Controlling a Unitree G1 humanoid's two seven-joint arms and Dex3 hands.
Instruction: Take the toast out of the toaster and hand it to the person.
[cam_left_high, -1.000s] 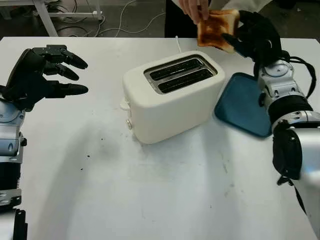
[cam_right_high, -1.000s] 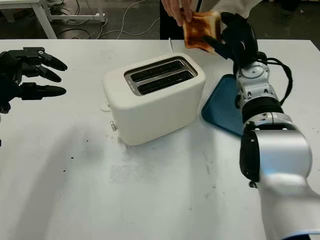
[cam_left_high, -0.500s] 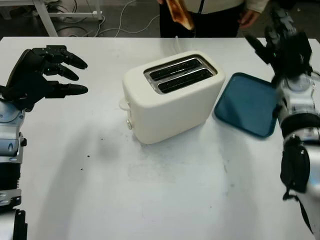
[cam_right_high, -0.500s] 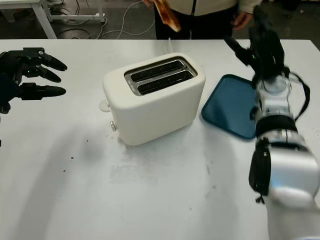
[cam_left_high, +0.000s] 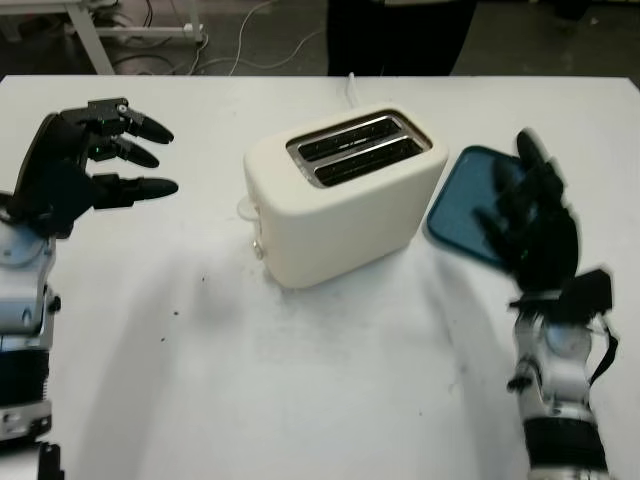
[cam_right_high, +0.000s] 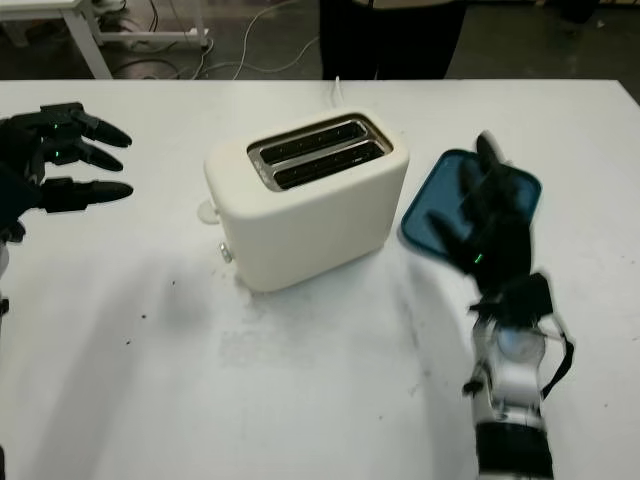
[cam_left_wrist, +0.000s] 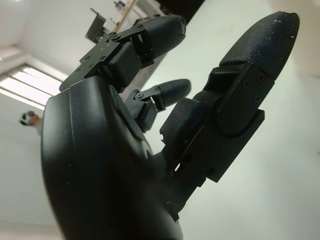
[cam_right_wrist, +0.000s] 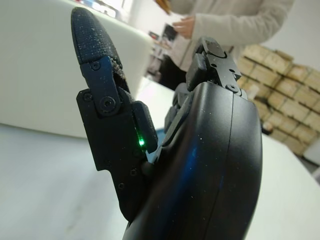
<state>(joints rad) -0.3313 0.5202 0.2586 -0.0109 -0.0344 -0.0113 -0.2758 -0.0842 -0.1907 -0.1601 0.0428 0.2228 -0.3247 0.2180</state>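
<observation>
cream-white toaster (cam_left_high: 345, 195) stands upright, both slots dark.

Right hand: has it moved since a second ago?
Yes. The right hand has drawn back toward the robot, from beyond the blue tray's far edge to over its near side, holding nothing.

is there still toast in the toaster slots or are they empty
Empty. Both slots of the toaster show dark openings with no bread sticking up. The right robot hand, open, is over the blue tray.

Head pair overlooks toaster (cam_left_high: 340, 195); wrist cameras hug hands.
</observation>
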